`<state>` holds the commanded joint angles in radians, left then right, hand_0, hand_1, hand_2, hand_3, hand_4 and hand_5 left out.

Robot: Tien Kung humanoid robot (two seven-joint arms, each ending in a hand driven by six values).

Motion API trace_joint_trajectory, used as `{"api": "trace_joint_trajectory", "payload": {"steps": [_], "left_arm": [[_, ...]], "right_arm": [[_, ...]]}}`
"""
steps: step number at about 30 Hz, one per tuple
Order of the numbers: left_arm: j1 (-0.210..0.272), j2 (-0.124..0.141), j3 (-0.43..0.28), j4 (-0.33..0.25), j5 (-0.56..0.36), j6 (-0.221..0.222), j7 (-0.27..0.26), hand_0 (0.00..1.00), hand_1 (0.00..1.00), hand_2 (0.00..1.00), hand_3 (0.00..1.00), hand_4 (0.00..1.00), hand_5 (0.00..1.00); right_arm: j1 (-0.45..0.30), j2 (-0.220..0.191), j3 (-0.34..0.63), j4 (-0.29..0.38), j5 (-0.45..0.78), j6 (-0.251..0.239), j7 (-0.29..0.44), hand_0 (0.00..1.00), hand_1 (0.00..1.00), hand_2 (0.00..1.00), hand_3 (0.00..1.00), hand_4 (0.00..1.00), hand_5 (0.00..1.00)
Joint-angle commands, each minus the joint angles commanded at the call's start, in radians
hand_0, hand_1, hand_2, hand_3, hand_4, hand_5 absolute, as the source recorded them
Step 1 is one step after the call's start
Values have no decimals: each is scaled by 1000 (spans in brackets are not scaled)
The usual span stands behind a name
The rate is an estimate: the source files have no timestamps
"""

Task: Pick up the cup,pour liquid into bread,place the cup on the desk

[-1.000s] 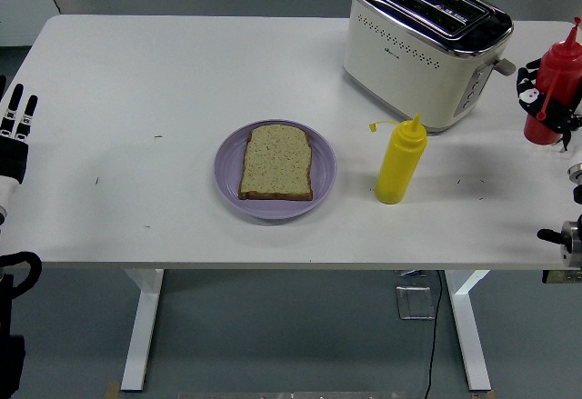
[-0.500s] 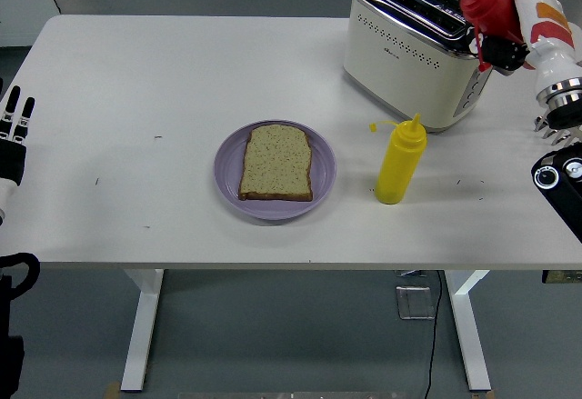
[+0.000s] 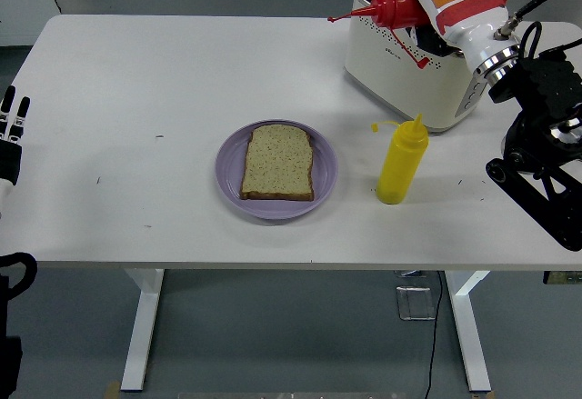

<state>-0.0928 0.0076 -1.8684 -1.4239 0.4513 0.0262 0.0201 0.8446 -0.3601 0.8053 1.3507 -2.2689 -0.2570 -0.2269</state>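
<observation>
- Swinging in from the worktop's right edge, the right hand (image 3: 450, 4) has carried the red plastic squeeze bottle (image 3: 393, 5) further left than half a second ago, when it hung above the toaster's right end; a second ago it was out by the right edge, upright.
- Now the bottle lies almost on its side above the cream and chrome toaster (image 3: 414, 54), its thin nozzle pointing left past the toaster's left end, over bare worktop.
- The right hand's fingers are wrapped round the bottle's middle, though the white and orange wrist shell hides most of them; a small red cap dangles on its strap below the bottle.
- The bottle is held in the air near the worktop's far right corner, well apart from the bread.
- The slice of brown seeded bread (image 3: 277, 162) on the round lilac plate (image 3: 229, 167) sits as before, near the middle of the white table (image 3: 164, 81), towards its near edge.
- The yellow plastic squeeze bottle (image 3: 400, 160) stands upright just right of the plate, in front of the toaster, between the red bottle and the bread's right side; it has not moved.
- The left hand (image 3: 11, 131) rests at the left edge as before, fingers straight and released.
</observation>
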Motion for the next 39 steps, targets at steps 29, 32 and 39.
{"api": "trace_joint_trajectory", "payload": {"steps": [29, 32, 39], "left_arm": [[-1, 0, 0, 0, -1, 0, 0, 792, 747, 753, 710, 516, 997], [-2, 0, 2, 0, 0, -1, 0, 792, 747, 753, 710, 516, 997], [0, 2, 1, 0, -1, -1, 0, 792, 744, 750, 708, 517, 997]], "right_arm": [[60, -12, -144, 11, 0, 62, 31, 119, 202, 292, 347, 377, 62], [43, -5, -124, 1, 0, 95, 57, 119, 202, 292, 347, 377, 62], [53, -21, -15, 21, 0, 83, 46, 125, 204, 294, 350, 371, 69]]}}
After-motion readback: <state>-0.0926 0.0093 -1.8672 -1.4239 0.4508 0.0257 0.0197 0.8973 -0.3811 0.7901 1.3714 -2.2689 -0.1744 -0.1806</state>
